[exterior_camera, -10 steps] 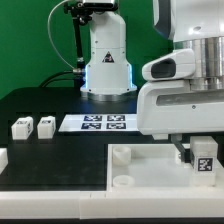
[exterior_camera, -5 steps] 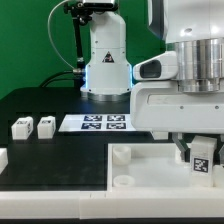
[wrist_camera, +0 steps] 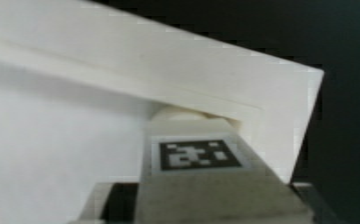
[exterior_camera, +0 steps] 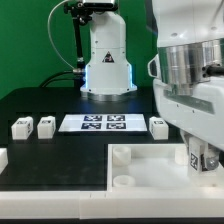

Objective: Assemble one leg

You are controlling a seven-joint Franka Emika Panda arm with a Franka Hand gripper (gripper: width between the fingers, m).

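My gripper (exterior_camera: 204, 160) is shut on a leg (exterior_camera: 209, 158), a small white block with a black-and-white tag. It holds the leg upright at the near corner of the large white tray-like piece (exterior_camera: 150, 185), on the exterior view's right. In the wrist view the leg (wrist_camera: 198, 160) fills the space between the dark fingers (wrist_camera: 113, 203), with my gripper (wrist_camera: 203, 205) closed around it. Its end sits at a round corner socket (wrist_camera: 186, 113) of the white piece (wrist_camera: 70, 120). Three more legs stand on the table: two (exterior_camera: 21, 127) (exterior_camera: 46, 126) on the left and one (exterior_camera: 158, 126) beside the arm.
The marker board (exterior_camera: 105, 123) lies on the black table behind the tray piece. Two raised sockets (exterior_camera: 120, 155) (exterior_camera: 120, 182) stand at the tray piece's left corners. A white part (exterior_camera: 2, 157) shows at the left edge. The robot base (exterior_camera: 107, 60) stands at the back.
The wrist has turned and the arm body has shifted right, uncovering the leg beside the marker board. The held leg has rotated in place at the corner and its tag now looks narrower.
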